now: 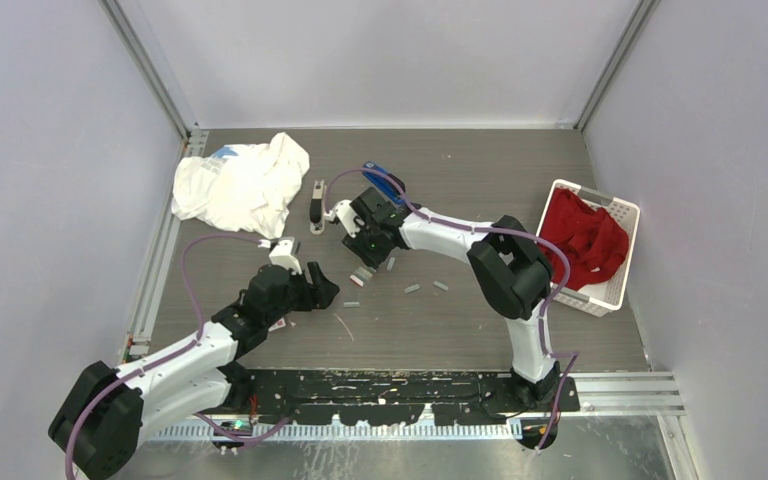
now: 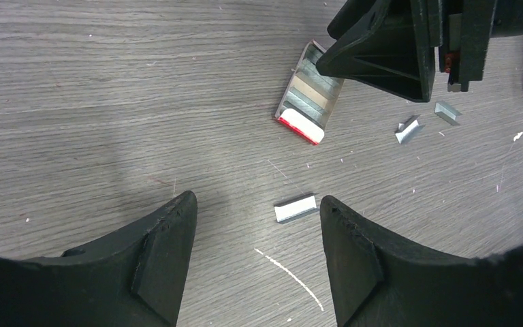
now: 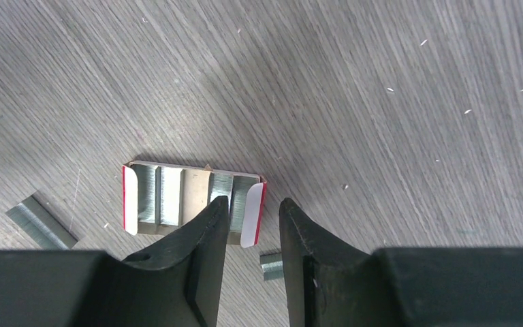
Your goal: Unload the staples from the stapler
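Left wrist — three staple strips (image 2: 294, 208), one box (image 2: 310, 102); left gripper (image 2: 259, 204) spread, empty — right gripper (image 3: 253, 202) narrow at box, hold unclear.

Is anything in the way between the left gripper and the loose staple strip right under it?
Nothing visible: the staple strip lies bare on the table, within the open span of the left gripper.

Desk (image 1: 480, 170) is open far-centre and right of middle. White cloth (image 1: 240, 185) fills the far-left corner, and the basket (image 1: 624, 212) blocks the right edge. Stapler (image 1: 317, 207) sits just beside the cloth. Right pincer (image 3: 253, 204) hangs low over the staple box (image 3: 177, 197) mid-desk, with loose staples (image 1: 412, 289) scattered near it.
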